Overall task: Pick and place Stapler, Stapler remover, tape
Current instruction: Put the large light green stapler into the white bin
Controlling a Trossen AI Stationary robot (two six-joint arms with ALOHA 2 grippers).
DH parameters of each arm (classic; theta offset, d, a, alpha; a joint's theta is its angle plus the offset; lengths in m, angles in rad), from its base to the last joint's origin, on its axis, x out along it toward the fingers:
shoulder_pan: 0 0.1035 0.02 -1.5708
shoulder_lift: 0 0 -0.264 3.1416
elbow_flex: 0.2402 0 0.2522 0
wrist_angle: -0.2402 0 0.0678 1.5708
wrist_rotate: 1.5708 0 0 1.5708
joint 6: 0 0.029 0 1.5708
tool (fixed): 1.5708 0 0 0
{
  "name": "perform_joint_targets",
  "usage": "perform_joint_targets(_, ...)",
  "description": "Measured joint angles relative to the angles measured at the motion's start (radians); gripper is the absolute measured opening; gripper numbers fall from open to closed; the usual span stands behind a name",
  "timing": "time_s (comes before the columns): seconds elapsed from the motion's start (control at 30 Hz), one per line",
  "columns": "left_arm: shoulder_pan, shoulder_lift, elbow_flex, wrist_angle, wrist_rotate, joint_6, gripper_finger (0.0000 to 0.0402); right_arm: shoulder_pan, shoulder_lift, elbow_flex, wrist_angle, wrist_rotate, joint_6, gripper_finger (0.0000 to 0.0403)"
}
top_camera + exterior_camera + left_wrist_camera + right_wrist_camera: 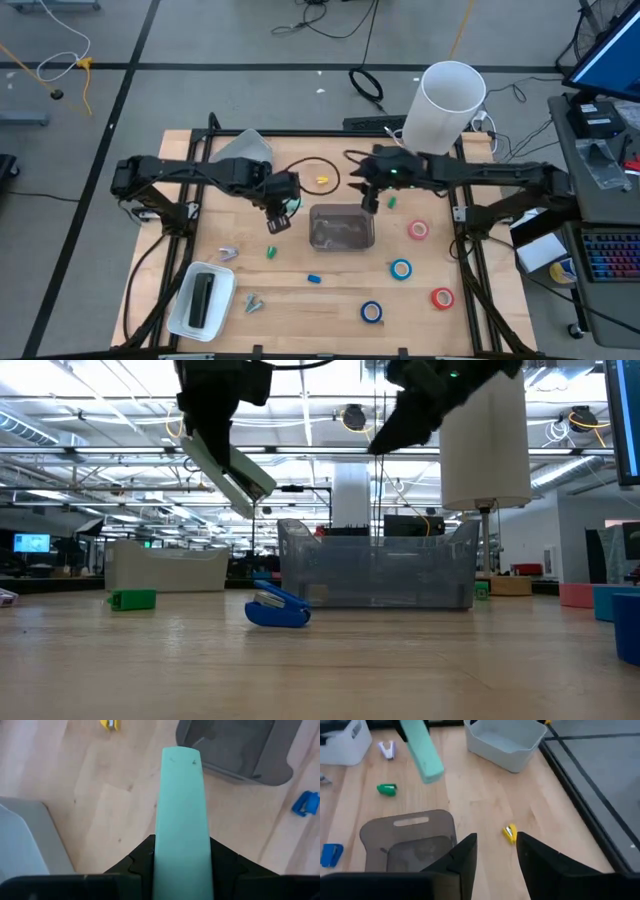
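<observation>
My left gripper is shut on a mint-green stapler and hangs above the table just left of the clear grey bin. My right gripper is open above the table behind the bin, to the right of a yellow staple remover, and touches nothing. Four tape rolls lie flat right of the bin: pinkish red, blue, blue, red. A black stapler lies in a white tray. Blue and green staple removers lie in front of the bin. My left gripper holds the mint-green stapler near its rear end, pinched between the two fingers, one on each long side. The fingers come from above. The stapler is lifted clear of the table and, in the low view, slants down with its free end toward the bin.
A white open bin stands at the far left of the table and a tall white cylinder at the far right. Another green remover and silver removers lie loose. Bare wood shows left of the bin.
</observation>
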Motion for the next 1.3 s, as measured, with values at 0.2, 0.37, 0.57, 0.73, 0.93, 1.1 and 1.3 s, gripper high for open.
perform_joint_targets(0.2, -0.041, -0.007, 0.0, -0.006, 0.001, -0.105, 0.0126, -0.014, -0.195, -0.186, 0.122, 0.002, 0.039, 0.0111)
perform_joint_targets(0.37, -0.077, -0.04, 0.0, -0.017, -0.001, -0.216, 0.0126, -0.013, -0.318, -0.277, 0.144, 0.028, 0.039, 0.0091)
perform_joint_targets(0.57, -0.142, -0.111, 0.0, -0.033, -0.034, -0.371, 0.0126, -0.013, -0.403, -0.323, 0.146, 0.026, 0.034, 0.0063)
perform_joint_targets(0.73, -0.21, -0.158, 0.0, -0.046, -0.076, -0.522, 0.0126, -0.013, -0.442, -0.371, 0.139, 0.023, 0.035, 0.0046)
perform_joint_targets(0.93, -0.308, -0.169, 0.0, -0.093, -0.06, -0.729, 0.0126, -0.013, -0.484, -0.432, 0.145, 0.023, 0.062, 0.0038)
perform_joint_targets(1.1, -0.383, -0.169, 0.0, -0.154, 0.021, -0.941, 0.0126, -0.013, -0.511, -0.446, 0.145, 0.023, 0.087, 0.004)
perform_joint_targets(1.3, -0.518, -0.169, 0.0, -0.21, 0.01, -1.205, 0.0126, -0.013, -0.525, -0.446, 0.151, 0.023, 0.086, 0.0038)
